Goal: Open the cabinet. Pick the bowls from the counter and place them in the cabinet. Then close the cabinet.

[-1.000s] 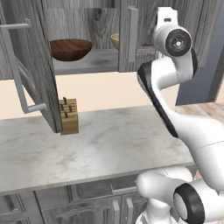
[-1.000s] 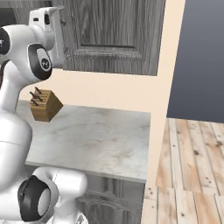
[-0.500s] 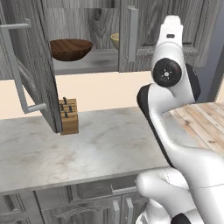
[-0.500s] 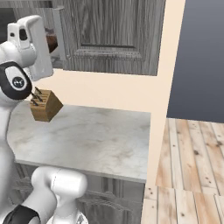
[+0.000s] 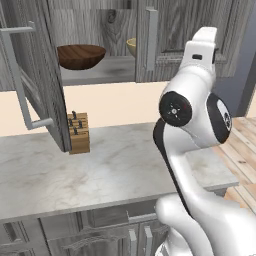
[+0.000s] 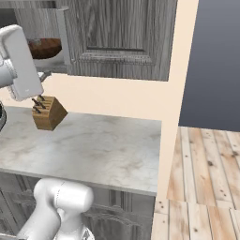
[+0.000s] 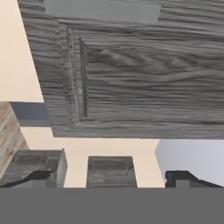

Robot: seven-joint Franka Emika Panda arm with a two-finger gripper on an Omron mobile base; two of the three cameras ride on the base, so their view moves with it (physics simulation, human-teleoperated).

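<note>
A: Item one, the cabinet. Condition?

B: Left door swung out toward the camera, its bar handle vertical. Right door shut, long handle upright.

A: Item two, the bowls?

B: Both already on the shelf. Dark wooden bowl at about 10 o'clock in the left base view; beige bowl just right of it, half hidden behind the right door.

A: The table?

B: Carries a knife block, no bowls.

A: Gripper?

B: Jaws spread wide, holding nothing. The hand view faces a panelled door.

A: So the deciding relation?

B: By my judgement, closing remains. The open left door lies toward 9 o'clock of the arm, its handle running vertically, so the jaws likely need to close across it.
</note>
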